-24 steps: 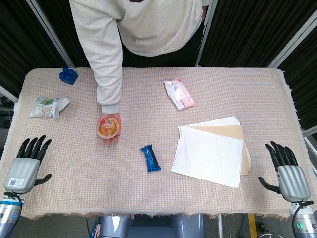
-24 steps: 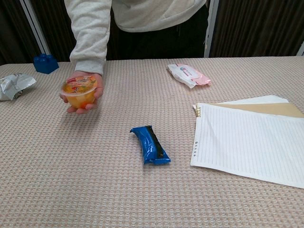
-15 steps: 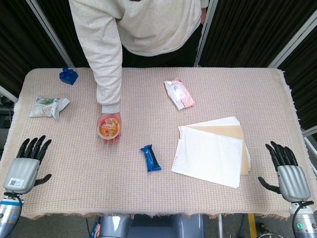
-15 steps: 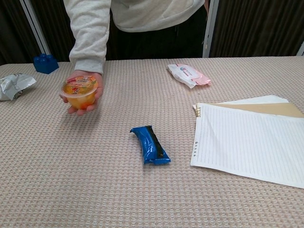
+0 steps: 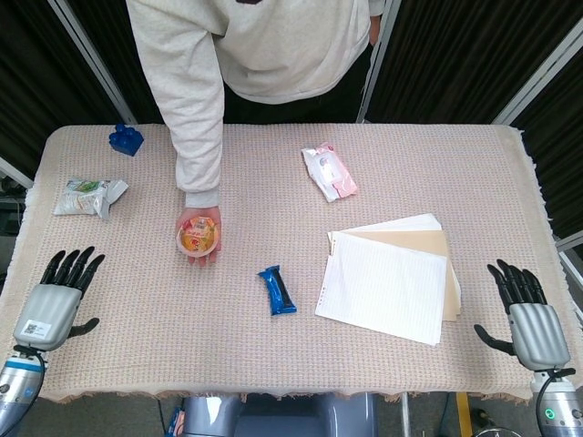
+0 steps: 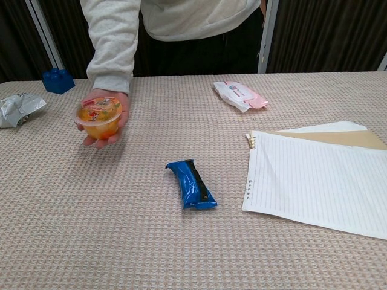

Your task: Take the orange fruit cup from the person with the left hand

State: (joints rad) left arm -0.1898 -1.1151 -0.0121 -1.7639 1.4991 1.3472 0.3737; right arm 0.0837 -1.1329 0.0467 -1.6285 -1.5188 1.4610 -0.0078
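Note:
The orange fruit cup (image 5: pixel 198 239) rests on the person's upturned palm (image 5: pixel 200 251) over the left half of the table; the chest view shows the cup (image 6: pixel 99 118) held a little above the cloth. My left hand (image 5: pixel 56 299) lies open at the near left edge, fingers spread, well to the left of the cup and nearer to me. My right hand (image 5: pixel 528 315) lies open at the near right edge, far from the cup. Neither hand appears in the chest view.
A blue snack bar (image 5: pixel 277 290) lies mid-table, right of the cup. Lined paper on a tan folder (image 5: pixel 390 279) fills the right side. A pink wipes pack (image 5: pixel 329 171), a blue toy brick (image 5: pixel 126 138) and a crumpled snack bag (image 5: pixel 88 196) lie further back. The person's arm (image 5: pixel 195 109) reaches over the table.
The person has held the cup nearly still on the palm. My left hand has shifted a little forward and to the right. The right hand has not moved.

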